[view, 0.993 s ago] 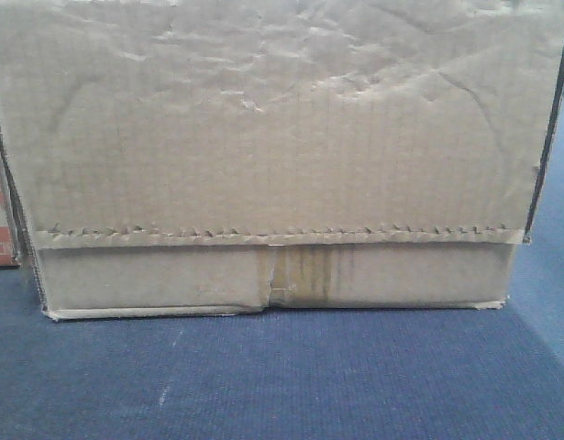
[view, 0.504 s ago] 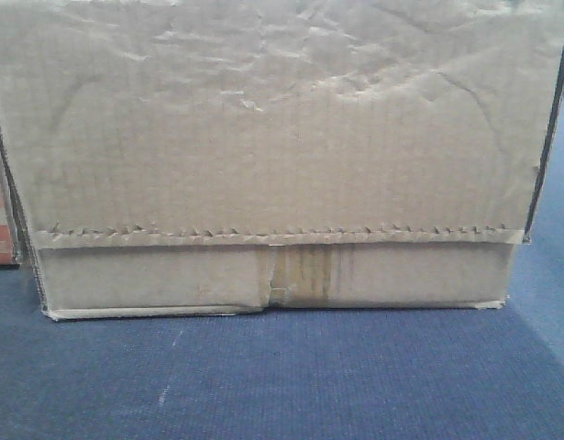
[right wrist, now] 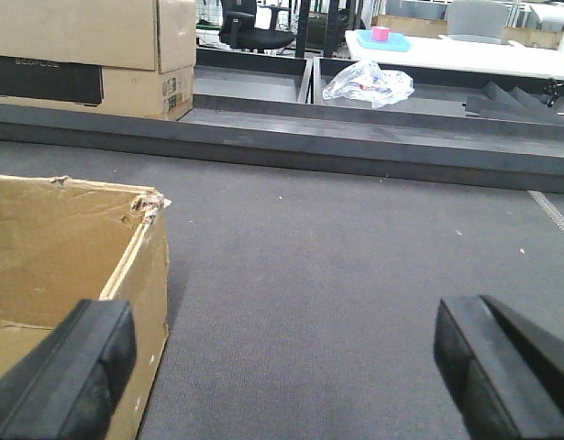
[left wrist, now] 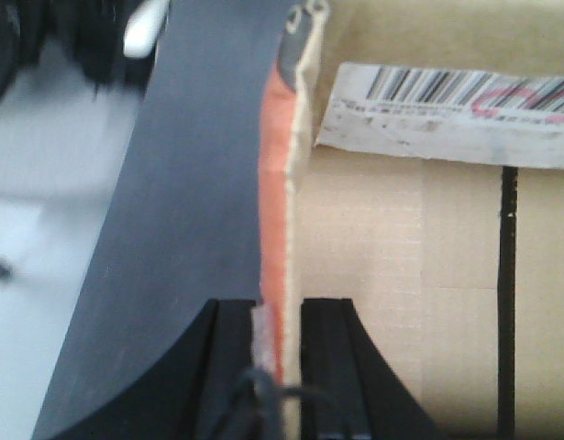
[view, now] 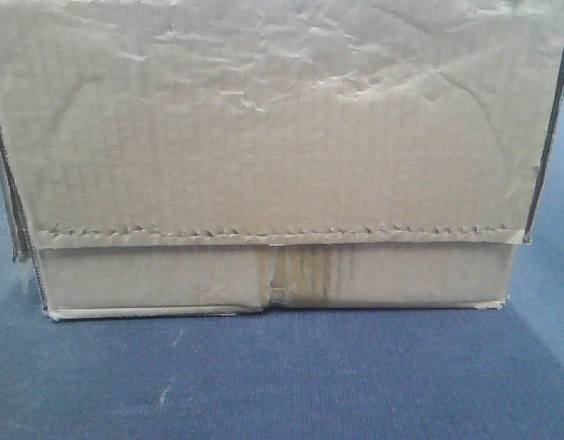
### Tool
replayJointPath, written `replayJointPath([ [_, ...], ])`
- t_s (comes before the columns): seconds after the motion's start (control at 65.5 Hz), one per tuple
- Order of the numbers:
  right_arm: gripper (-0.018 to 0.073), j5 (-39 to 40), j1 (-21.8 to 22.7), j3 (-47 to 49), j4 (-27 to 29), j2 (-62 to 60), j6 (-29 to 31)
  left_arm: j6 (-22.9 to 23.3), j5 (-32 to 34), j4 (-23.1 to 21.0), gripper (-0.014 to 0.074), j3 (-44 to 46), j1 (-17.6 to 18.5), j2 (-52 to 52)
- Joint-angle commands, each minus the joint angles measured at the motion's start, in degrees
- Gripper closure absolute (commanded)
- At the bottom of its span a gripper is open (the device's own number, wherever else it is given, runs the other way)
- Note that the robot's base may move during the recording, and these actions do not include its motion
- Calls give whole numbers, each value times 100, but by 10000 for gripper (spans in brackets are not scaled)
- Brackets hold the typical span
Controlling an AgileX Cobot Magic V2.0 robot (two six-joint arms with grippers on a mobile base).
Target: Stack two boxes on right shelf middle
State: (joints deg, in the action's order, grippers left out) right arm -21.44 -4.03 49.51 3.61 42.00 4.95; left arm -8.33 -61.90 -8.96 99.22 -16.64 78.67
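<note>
left hand (left wrist: 280,321) pinches the box (left wrist: 382,275) wall edge, right hand (right wrist: 282,344) spread over open carpet (right wrist: 337,266) (box's orange outside, barcode label)

The box (view: 263,137) is pale tan-brown, its face ribbed with fine corrugation lines. A toothed seam runs across it. Below that seam, at the centre, a darker brownish tape strip (view: 304,273) shows vertical streaks. The carpet (view: 282,376) in front of the box is dull blue with a fine woven grain. On the box wall in the left wrist view, an orange band (left wrist: 272,183) edges the cardboard, next to a white label (left wrist: 447,101) printed with black barcode bars and a red scrawl. The left gripper (left wrist: 280,316) and right gripper (right wrist: 282,362) are black.
</note>
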Motion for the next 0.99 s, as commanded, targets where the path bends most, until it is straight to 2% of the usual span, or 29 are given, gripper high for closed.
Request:
replayJointPath([
  [0.0,5,82,1,44,-47,35,8,126,-93,-527,708,332,38,-177],
  [0.122,5,83,1,44,3,35,8,182,-141,-876,708,680,445,-234],
  [0.275,5,83,1,44,3,35,8,587,-24,-864,708,802,1403,-199],
  [0.473,5,83,1,44,3,35,8,833,117,-824,708,802,2629,225],
  [0.611,5,83,1,44,15,35,8,903,140,-803,708,802,3205,739],
  [0.794,5,68,1,44,15,24,8,1123,140,-496,708,802,3521,1376],
  [0.886,5,29,-9,44,15,24,8,1353,144,-194,708,802,3588,1619],
  [0.977,5,5,-63,44,15,24,8,1363,144,-133,708,802,3587,1755],
])
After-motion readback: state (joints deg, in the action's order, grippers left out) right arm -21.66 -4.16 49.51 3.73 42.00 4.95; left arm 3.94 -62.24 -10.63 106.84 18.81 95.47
